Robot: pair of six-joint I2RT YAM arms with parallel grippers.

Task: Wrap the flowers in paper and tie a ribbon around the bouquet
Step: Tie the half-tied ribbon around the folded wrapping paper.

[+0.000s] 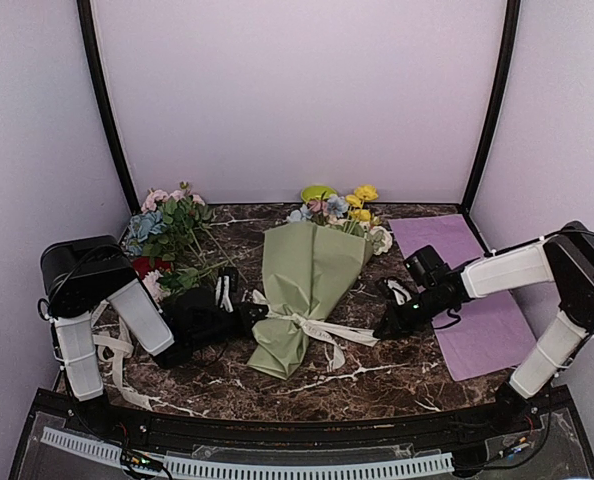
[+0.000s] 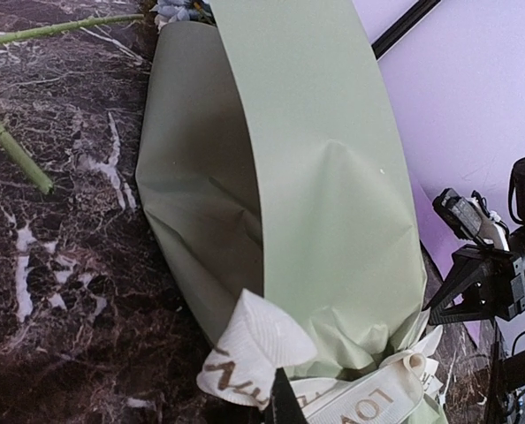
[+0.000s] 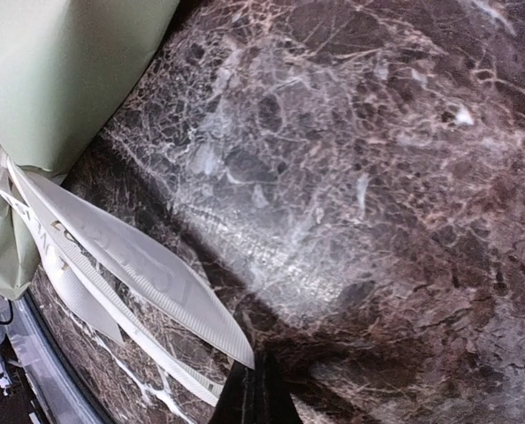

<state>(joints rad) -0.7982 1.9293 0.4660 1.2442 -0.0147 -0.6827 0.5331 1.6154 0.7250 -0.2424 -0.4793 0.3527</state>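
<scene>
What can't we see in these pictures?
- Bouquet stems: top view, wrapped inside the paper.
- Words on the ribbon: left wrist view, cut by bottom edge.
- Most of the right gripper: right wrist view, below the bottom edge.

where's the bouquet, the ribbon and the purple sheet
bouquet (image 1: 305, 280): top view, middle of its green cone
ribbon (image 3: 148, 265): right wrist view, middle of the long loose tail
purple sheet (image 1: 487, 345): top view, bare stretch near its front edge

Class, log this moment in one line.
bouquet: wrapped, on table | ribbon: tied round narrow end | left tool: shut, by ribbon | right tool: shut, at ribbon tail
</scene>
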